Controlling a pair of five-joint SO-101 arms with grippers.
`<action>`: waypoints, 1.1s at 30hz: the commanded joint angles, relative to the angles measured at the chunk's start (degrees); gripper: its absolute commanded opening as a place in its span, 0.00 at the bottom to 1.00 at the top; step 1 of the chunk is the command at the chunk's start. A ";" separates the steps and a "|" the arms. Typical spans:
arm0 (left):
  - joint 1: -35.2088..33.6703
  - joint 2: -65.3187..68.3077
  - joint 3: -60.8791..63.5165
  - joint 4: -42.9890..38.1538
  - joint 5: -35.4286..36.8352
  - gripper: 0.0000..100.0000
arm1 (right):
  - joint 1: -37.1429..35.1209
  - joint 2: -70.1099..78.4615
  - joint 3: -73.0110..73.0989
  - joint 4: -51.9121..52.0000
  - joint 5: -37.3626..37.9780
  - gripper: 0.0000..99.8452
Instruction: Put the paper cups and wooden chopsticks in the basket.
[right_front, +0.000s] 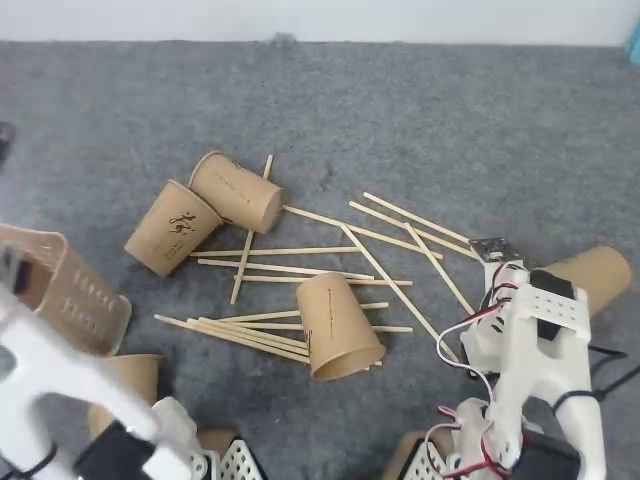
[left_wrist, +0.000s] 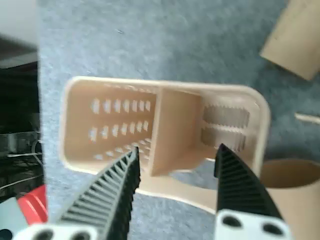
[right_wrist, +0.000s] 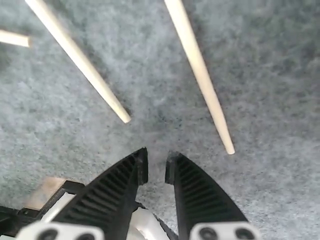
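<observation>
The right claw (right_wrist: 154, 167) hangs low over the grey table (right_wrist: 270, 100). Its jaws are all but pressed together, with a thin slit between them, and they pinch nothing. Just ahead of its tips lie the ends of two wooden chopsticks. The nearer chopstick (right_wrist: 82, 65) stops just short of the tips, and the other chopstick (right_wrist: 200, 75) ends a little to one side. Both run lengthwise away from the claw, spreading as they go. I judge a grasp calls for the jaws to be opened and set across a stick, not along it.

The right arm (right_front: 525, 340) is the one nearer the scatter of chopsticks (right_front: 300, 270). The two by the claw are probably the pair slanting toward that arm, though I cannot be sure. One fallen paper cup (right_front: 598, 272) lies just beside this arm.

Farther on, a middle cup (right_front: 338, 325) lies on its side across several sticks and would hinder drawing those out. Beyond it, a printed cup (right_front: 172, 228) touches a plain cup (right_front: 238, 190), both also lying down.

Well apart, across the scatter, stands the basket (right_front: 75, 295), with another cup (right_front: 130, 375) just beside it. The left claw (left_wrist: 177, 150) hovers over the basket's two compartments, spread wide and empty.
</observation>
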 joint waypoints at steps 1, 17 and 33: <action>-0.53 -1.32 5.58 -3.60 -1.23 0.23 | 0.48 -1.80 -0.09 0.04 1.14 0.07; -0.26 29.54 -9.01 -5.89 -1.41 0.22 | 0.75 -1.80 -0.09 0.04 1.14 0.07; 2.20 27.25 -17.27 -0.53 7.21 0.01 | 0.75 -1.80 -0.09 0.04 0.88 0.07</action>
